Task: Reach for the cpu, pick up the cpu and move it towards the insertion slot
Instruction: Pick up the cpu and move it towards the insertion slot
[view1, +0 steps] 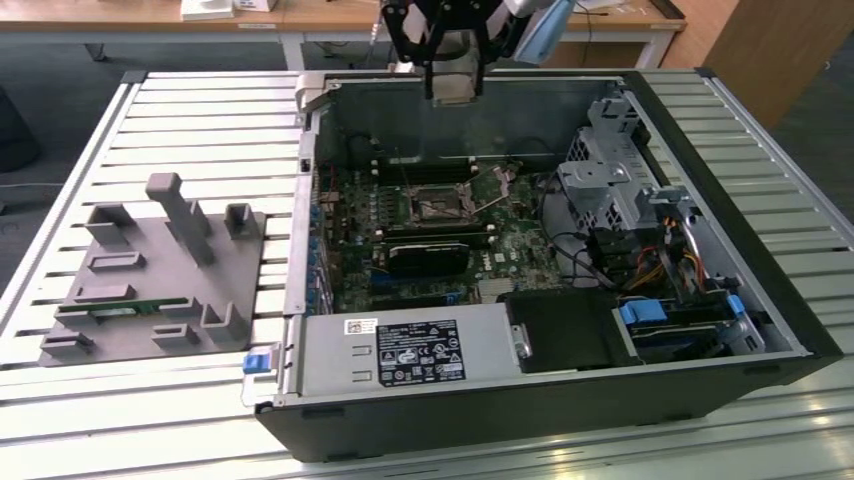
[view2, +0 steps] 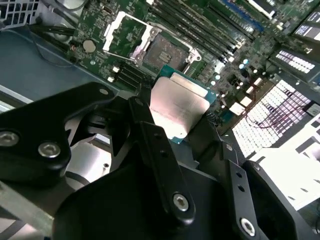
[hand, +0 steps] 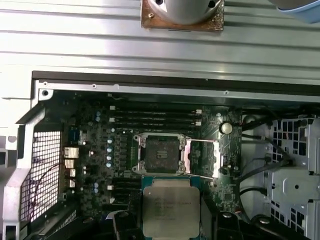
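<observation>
Claw (view2: 175, 132), black-fingered, clamped on the cpu (view2: 179, 102) by its edges, silver top flat and facing up, carried aloft over the open computer case (view1: 747, 330), short of the insertion slot (hand: 161, 154), frame open to receive it.

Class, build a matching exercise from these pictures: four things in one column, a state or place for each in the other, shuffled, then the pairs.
1. cpu
2. insertion slot
3. gripper
4. grey fixture

A. open and empty on the motherboard
B. outside the case, on the slatted table
C. held between black fingers
D. shut on the chip above the board

Pairs: 1-C, 2-A, 3-D, 4-B
</observation>
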